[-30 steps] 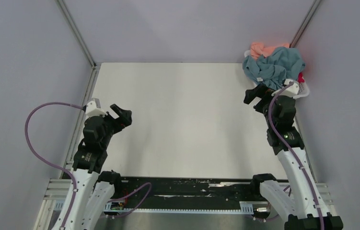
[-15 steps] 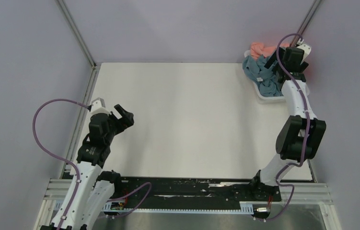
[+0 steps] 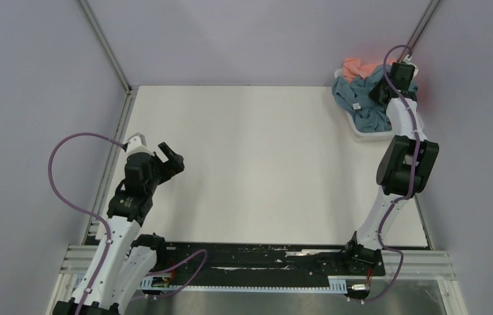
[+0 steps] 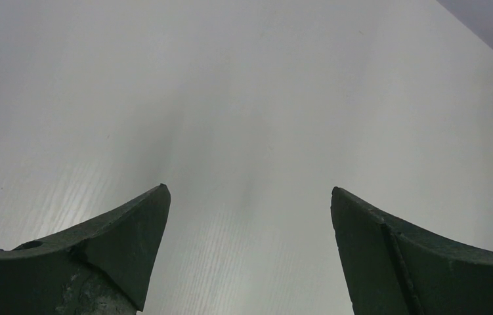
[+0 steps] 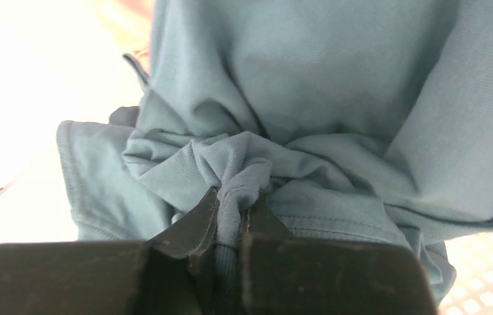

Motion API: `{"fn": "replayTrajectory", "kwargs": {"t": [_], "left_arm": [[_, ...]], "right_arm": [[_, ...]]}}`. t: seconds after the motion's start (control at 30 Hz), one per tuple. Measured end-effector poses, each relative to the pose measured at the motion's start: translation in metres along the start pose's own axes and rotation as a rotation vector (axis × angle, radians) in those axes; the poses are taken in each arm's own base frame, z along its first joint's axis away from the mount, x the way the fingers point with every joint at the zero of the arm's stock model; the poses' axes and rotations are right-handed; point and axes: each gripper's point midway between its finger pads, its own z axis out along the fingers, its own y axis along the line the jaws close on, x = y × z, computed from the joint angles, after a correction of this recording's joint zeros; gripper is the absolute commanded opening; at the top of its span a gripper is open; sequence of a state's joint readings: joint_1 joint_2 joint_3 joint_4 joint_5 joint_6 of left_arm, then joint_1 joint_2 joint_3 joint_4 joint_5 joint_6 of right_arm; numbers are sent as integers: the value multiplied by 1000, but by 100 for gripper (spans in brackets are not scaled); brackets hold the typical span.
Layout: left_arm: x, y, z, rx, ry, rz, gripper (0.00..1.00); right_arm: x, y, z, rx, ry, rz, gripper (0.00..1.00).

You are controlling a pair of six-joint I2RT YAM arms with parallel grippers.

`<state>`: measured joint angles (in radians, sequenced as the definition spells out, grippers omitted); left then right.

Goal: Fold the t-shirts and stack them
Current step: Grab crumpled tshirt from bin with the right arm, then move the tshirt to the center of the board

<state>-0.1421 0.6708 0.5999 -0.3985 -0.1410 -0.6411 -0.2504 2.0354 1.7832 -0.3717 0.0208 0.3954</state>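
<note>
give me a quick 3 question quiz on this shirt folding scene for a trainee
1. True or false: the right claw is shut on the teal shirt.
2. The left claw is: A) open above the table, B) shut on cloth, C) out of view.
3. Fill in: the pink shirt lies at the table's far ____ corner.
Key: 1 true; 2 A; 3 right.

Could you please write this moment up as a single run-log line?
right gripper: shut on dusty teal-blue cotton t-shirt, at white plastic basket | left gripper: open, over white table | folded: none
</note>
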Motion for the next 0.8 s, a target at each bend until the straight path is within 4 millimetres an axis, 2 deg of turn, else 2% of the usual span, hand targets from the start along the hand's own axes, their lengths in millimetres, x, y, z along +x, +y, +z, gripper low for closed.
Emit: {"fn": "replayTrajectory", "kwargs": {"t": [0.13,0.23,0.27,0.3,0.33,0.4,0.43,0.47,0.53,0.6,0.7,0.8], "left_arm": [[0,0,0,1,-1,-1,100],[0,-1,-1,7,-1,-1,100],[-1,-2,-1,11,-2,-1,100],[-1,-3,-2,17,-2,-2,100],[-1,-5,-2,29,-5,-3,100],[-2,-8,-4,47,-10,-5,100],[-3,-9,-5,54,-13,-6,100],[-4,-11,-7,63,-20,-7,100],[-6,-13,-10,77,-31,-10,100],[-8,-14,-13,90,-43,-14,100],[-9,-16,-17,105,-56,-19,100],[-11,-17,-21,116,-66,-25,100]], "right_arm": [[-19,16,-30,-58,-25,-3,0],[-54,47,-82,-182,-97,-16,0],[-77,69,-121,-274,-160,-28,0],[-84,77,-136,-306,-185,-35,0],[-95,91,-161,-363,-223,-47,0],[-118,130,-227,-509,-316,-87,0],[-124,146,-253,-572,-351,-107,0],[-129,172,-293,-670,-399,-136,0],[-128,207,-350,-819,-449,-181,0],[-115,246,-413,-1000,-475,-227,0],[-92,284,-473,-1207,-464,-275,0],[-68,314,-507,-1365,-414,-308,0]]}}
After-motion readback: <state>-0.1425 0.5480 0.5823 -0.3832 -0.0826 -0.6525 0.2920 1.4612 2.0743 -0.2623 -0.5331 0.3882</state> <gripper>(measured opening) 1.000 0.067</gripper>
